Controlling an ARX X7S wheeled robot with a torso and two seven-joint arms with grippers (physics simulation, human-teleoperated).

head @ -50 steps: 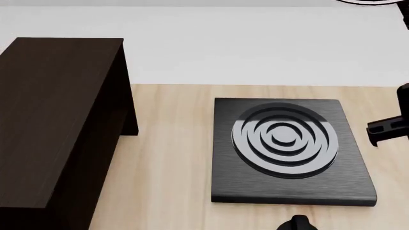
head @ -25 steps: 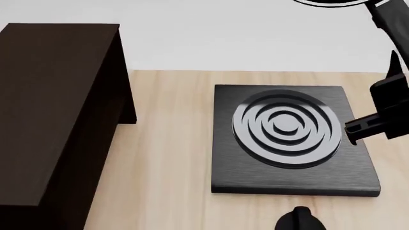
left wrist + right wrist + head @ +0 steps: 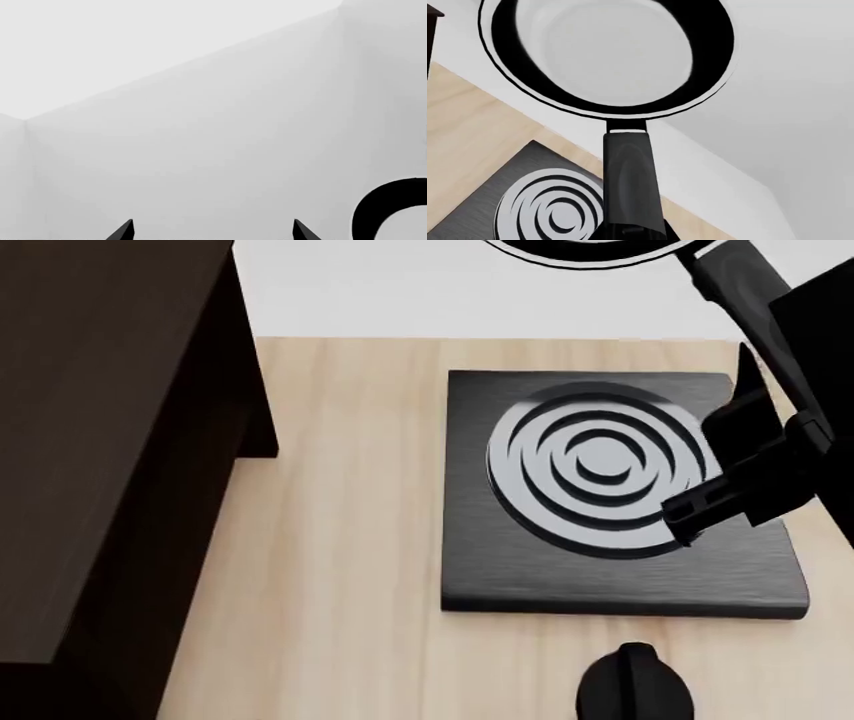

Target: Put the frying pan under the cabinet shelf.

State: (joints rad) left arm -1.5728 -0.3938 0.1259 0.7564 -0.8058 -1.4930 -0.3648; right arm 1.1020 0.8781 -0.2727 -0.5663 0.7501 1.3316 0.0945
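The right gripper (image 3: 627,232) was clamped on the long handle of the small round black frying pan (image 3: 607,55), held aloft beyond the square black ringed burner plate (image 3: 621,490). The large dark brown wood-grain cabinet shelf (image 3: 107,440) stood well apart. The left gripper's (image 3: 212,231) fingertips stood apart.

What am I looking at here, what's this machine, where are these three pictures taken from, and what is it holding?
It is a simulated two-armed robot on wheels, steered by a person. One picture looks down from its head; the other two come from cameras near each gripper. On the wooden table lie a square black burner plate with rings and a black knob; a dark brown cabinet shelf stands at the left. The right gripper holds the frying pan by its long handle, raised above the burner's far side. The left wrist view shows the left gripper's two fingertips, apart, and a curved black edge against blank walls.
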